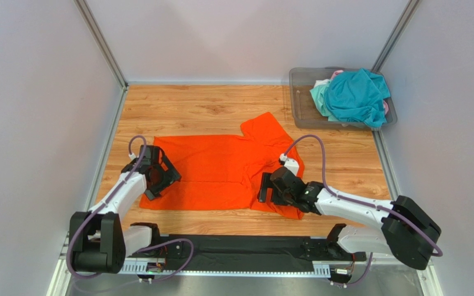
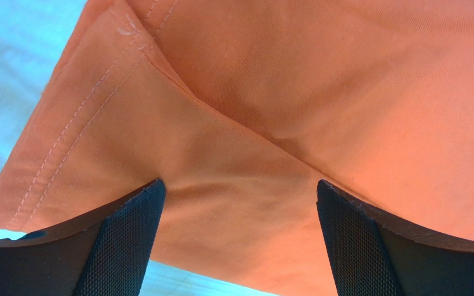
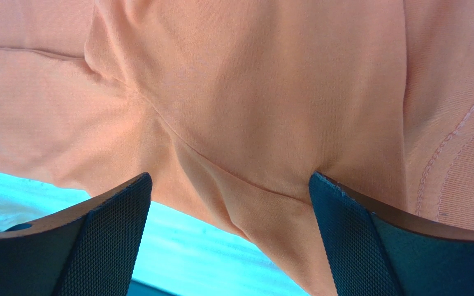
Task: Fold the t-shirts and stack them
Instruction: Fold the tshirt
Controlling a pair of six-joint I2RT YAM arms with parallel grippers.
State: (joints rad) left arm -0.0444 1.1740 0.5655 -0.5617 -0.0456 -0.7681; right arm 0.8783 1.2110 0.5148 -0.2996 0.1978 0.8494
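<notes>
The bright orange t-shirt (image 1: 221, 166) lies spread on the wooden table, one sleeve pointing to the far right. My left gripper (image 1: 157, 185) is open and pressed down on its near left corner; in the left wrist view the hemmed fabric (image 2: 239, 154) spans between the fingers (image 2: 128, 234). My right gripper (image 1: 263, 192) is open on the near right part, and in the right wrist view the seamed cloth (image 3: 252, 135) lies between its fingers (image 3: 351, 234). A teal t-shirt (image 1: 357, 95) sits heaped in the bin over pale mint (image 1: 318, 95) and pink (image 1: 337, 73) ones.
The clear grey plastic bin (image 1: 300, 98) stands at the far right corner of the table. White walls and metal posts close in the table on three sides. The black rail (image 1: 233, 250) with the arm bases runs along the near edge.
</notes>
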